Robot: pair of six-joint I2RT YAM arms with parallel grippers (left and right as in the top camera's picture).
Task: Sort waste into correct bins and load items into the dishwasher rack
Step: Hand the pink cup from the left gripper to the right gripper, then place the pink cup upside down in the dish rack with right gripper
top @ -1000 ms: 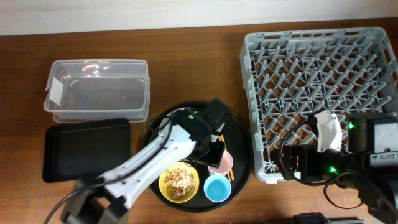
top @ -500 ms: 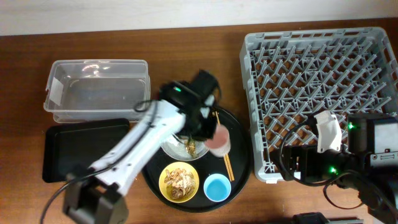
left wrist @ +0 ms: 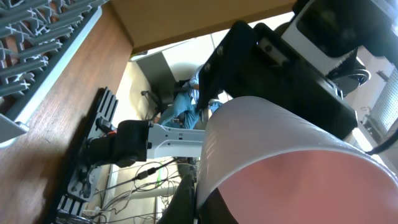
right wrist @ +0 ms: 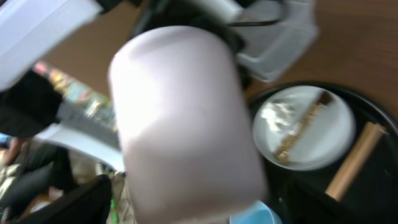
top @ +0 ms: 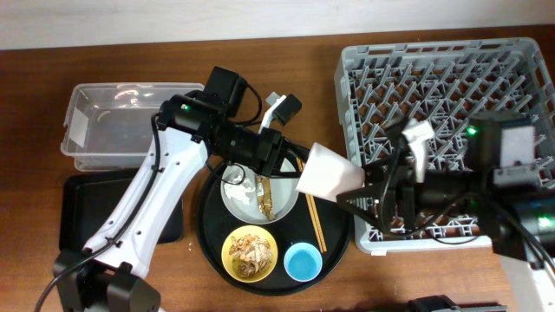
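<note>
Overhead: smooth pink cup [top: 328, 171] (tapered, tilted).

Wooden table [top: 35, 104] bearing clear tub [top: 130, 87], shallow black tray [top: 95, 208], round tray [top: 212, 247], rack [top: 434, 78].

Blurred pink cup [right wrist: 183, 124], its lower end cut off-frame.

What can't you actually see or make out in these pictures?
Whether the right arm's jaws touch the pink cup: right wrist view is blurred; overhead, the cup overlaps them.
Upper edge of the white plate: overhead, the left arm covers it.
Right side of the black tray: overhead, the same arm.
</note>
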